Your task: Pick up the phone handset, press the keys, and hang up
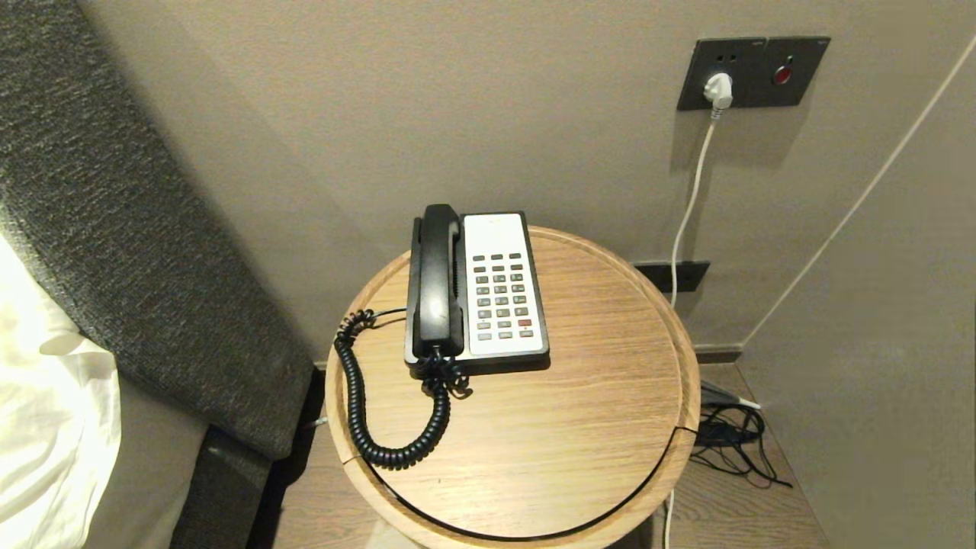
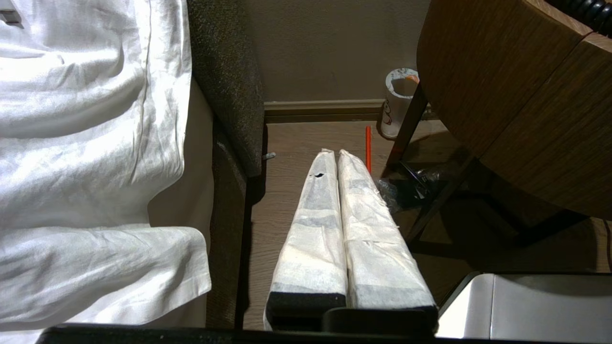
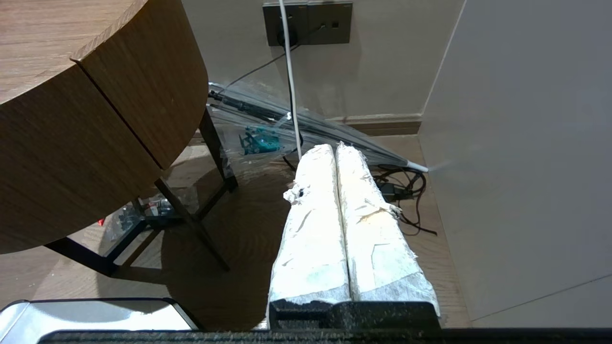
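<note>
Handset [image 1: 437,282] rests cradled on phone base [image 1: 503,286], nothing begun; left gripper [image 2: 333,155] and right gripper [image 3: 333,148] hang low, jaws pressed together.

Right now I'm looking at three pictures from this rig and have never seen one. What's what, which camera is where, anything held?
It is a wheeled robot with two arms; each arm ends in a tool with two white-wrapped fingers.

The head view looks down from the robot's head at a round wooden table against a wall. On it stands a phone base with a keypad; the black phone handset lies in its cradle, and the coiled cord loops over the tabletop. Neither arm shows there.

The other two views sit on the wrists, behind the fingers. The left tool hangs low beside the table, between it and a bed with white sheets, shut and empty. The right tool hangs low on the table's other side, above cables on the floor, also shut and empty.

Nothing is held; the handset is untouched.
</note>
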